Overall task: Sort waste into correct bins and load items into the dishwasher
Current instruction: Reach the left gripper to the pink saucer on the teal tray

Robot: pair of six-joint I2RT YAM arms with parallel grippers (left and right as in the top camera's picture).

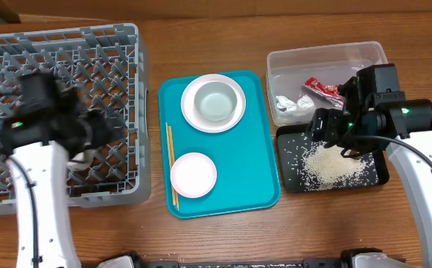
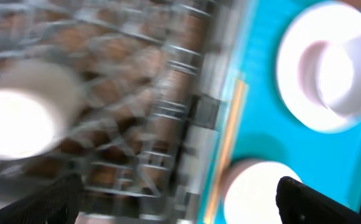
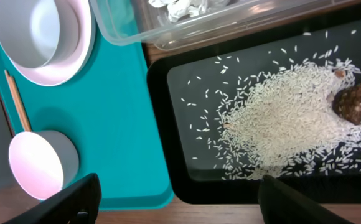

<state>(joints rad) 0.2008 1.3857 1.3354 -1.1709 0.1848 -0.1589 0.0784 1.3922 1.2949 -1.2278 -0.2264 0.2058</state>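
On black tray (image 3: 180, 124), loose rice (image 3: 274, 118)

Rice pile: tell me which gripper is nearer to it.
Right. The right gripper hovers over the black tray, just by the rice pile; the left gripper is across the table over the grey dish rack.

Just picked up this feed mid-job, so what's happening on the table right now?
The left fingers are open over the grey rack, where the white cup sits; that view is blurred. The right fingers hang open above the black tray, which holds the rice and a brown scrap. The red wrapper and napkin lie in the clear tub. On the teal tray are the plate with the grey-green bowl on it, the pink bowl and the chopsticks.
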